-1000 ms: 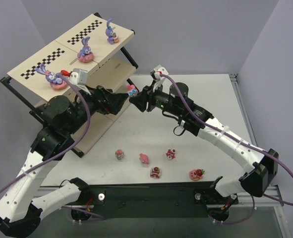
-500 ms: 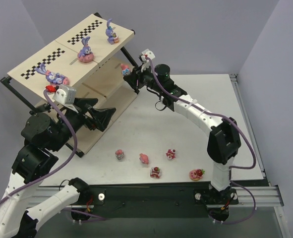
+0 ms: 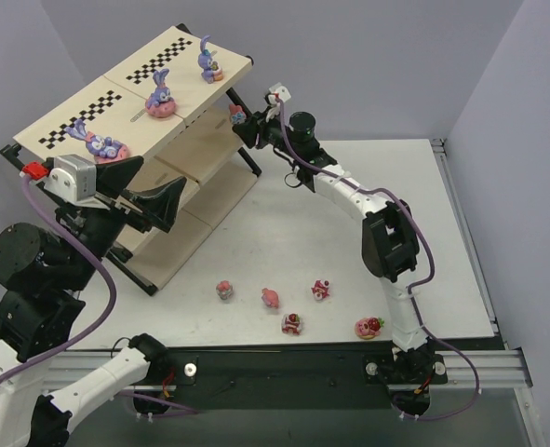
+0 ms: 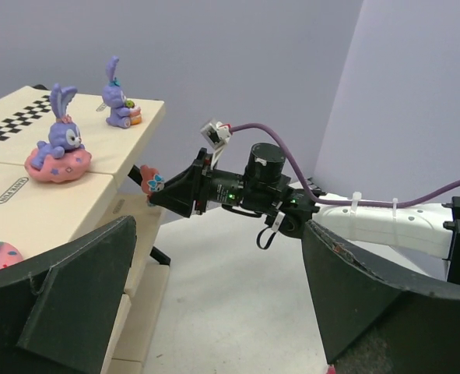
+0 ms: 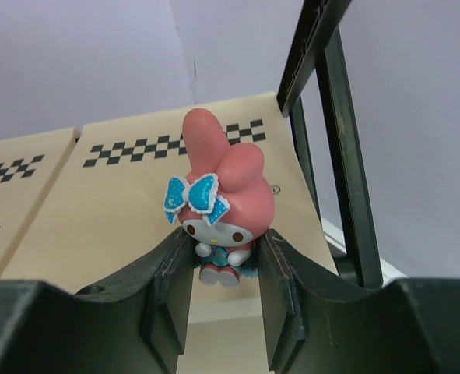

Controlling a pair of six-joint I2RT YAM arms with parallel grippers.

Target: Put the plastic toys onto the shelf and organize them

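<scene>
Since a second ago, the pink hooded plastic figurine with a blue bow (image 5: 218, 210) has gone from mid-table to the far right end of the beige three-tier slanted shelf (image 3: 70, 112). The right gripper (image 5: 223, 265) carries it, arm stretched far and left. Jaws are partly closed, pads clamped on the figurine's lower body.

The left gripper (image 3: 161, 175) has pulled back to the near left beside the shelf, jaws fully spread, nothing in them.

The three purple bunnies on pink donut bases (image 3: 160, 96) on the top board and the five small pink-red figures (image 3: 292, 323) on the white table (image 3: 284, 233) are unmoved.

Figurine is upright between the pads, long axis feet to ear, ear up, face and bow toward the wrist camera, back to the checker strips.

It hangs at the open front of the middle board's right end; contact can't be judged. The black frame post (image 5: 338, 156) is close on its right. Bare beige board runs behind it up to the checker strip.
</scene>
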